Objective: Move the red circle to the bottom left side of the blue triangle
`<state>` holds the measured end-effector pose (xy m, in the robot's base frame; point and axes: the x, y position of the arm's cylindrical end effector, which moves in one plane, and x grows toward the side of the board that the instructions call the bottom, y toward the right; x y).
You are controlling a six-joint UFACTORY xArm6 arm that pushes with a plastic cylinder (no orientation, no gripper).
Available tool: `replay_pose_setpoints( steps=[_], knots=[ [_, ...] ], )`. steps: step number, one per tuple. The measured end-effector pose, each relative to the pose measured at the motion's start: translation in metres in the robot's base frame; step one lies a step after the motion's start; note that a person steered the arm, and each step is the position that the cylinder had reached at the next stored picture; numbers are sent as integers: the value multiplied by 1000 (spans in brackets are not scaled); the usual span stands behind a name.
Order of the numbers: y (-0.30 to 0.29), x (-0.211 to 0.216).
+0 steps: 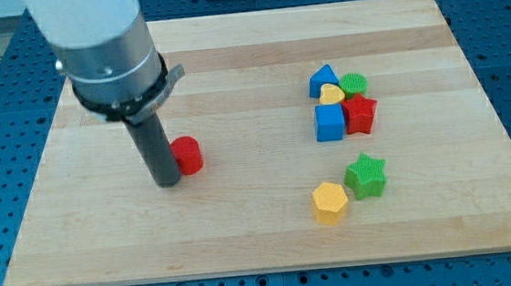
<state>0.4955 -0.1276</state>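
Note:
The red circle (187, 155) is a short cylinder on the wooden board, left of centre. My tip (166, 180) rests on the board touching the circle's lower left side, the rod partly covering it. The blue triangle (323, 78) sits far to the view's right, at the upper left of a tight cluster of blocks.
The cluster also holds a yellow heart (331, 93), a green circle (354, 84), a blue cube (330, 122) and a red star (360, 114). A green star (366, 174) and a yellow hexagon (330, 201) lie lower right. The arm's wide body (102, 45) hangs over the board's upper left.

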Motion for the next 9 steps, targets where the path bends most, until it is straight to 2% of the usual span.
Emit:
replay_pose_setpoints(
  steps=[2,5,9],
  knots=[
    [20,-49],
    [108,-49],
    [140,-46]
  ],
)
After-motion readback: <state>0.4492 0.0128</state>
